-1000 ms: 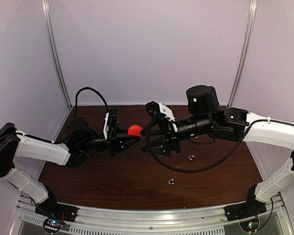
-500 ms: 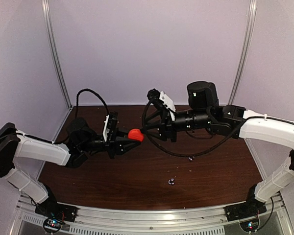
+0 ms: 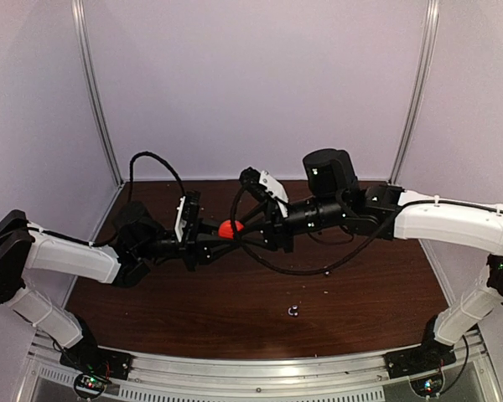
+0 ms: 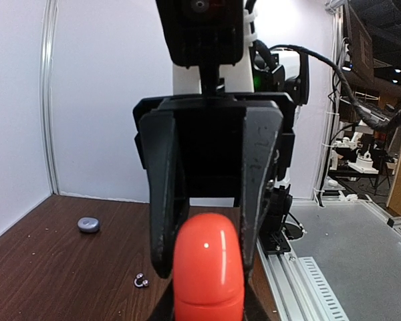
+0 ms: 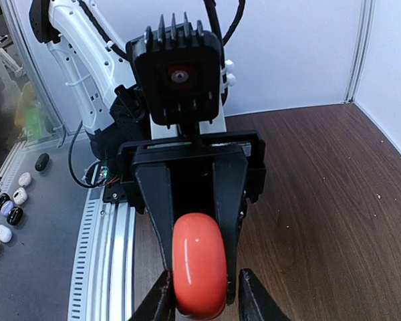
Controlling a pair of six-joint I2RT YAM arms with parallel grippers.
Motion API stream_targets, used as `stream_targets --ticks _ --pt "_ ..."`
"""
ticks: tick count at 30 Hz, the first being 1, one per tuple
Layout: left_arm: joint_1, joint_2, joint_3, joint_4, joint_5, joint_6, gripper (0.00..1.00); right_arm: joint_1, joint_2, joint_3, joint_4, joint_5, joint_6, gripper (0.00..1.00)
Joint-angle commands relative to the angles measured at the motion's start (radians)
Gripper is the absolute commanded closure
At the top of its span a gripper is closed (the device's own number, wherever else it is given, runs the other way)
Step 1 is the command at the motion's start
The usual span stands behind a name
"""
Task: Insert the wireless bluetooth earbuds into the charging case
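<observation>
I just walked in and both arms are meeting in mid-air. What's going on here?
The left gripper holds a red case up above the table, clamped shut on it. The right gripper faces it from the other side, its jaws flanking the same case; whether they grip it is not clear. One small silvery earbud lies loose on the table, nearer the front edge.

The charging case [image 3: 229, 227] is glossy orange-red, unpatterned. The table [image 3: 193, 310] is dark brown with wood grain. The left arm [image 3: 71, 255] and right arm [image 3: 444, 222] have white shells with black joints and black cabling. The earbud [image 3: 293, 311] is silvery-grey. The second round case [image 4: 88, 225] is plain grey. The walls [image 3: 260, 84] are pale lilac-white.
</observation>
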Motion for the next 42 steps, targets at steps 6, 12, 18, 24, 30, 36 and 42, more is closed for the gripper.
stream_targets --ticks 6,12,18,24,30,36,42 --pt "-0.004 0.01 0.019 0.065 0.007 0.002 1.0 -0.002 0.014 0.023 -0.006 -0.01 -0.009 0.8" --pt "-0.004 0.012 0.019 0.068 -0.006 -0.001 0.99 -0.003 0.001 0.019 -0.006 -0.008 -0.016 0.85" --pt "-0.002 -0.006 0.021 0.007 -0.045 0.03 0.76 -0.005 -0.026 -0.002 0.024 -0.005 -0.01 0.85" --pt "0.01 -0.02 0.008 -0.008 -0.089 0.026 0.35 -0.022 -0.053 -0.015 0.037 -0.007 0.0 0.86" --pt "0.033 -0.081 -0.038 -0.021 -0.22 0.031 0.02 -0.08 -0.083 -0.044 0.068 -0.029 0.026 0.86" --pt "0.053 -0.186 -0.065 -0.168 -0.494 0.071 0.02 -0.191 -0.031 -0.082 0.14 -0.036 0.102 0.86" --pt "0.068 -0.291 -0.084 -0.272 -0.675 0.058 0.03 -0.264 0.174 -0.052 0.232 -0.089 0.174 0.85"
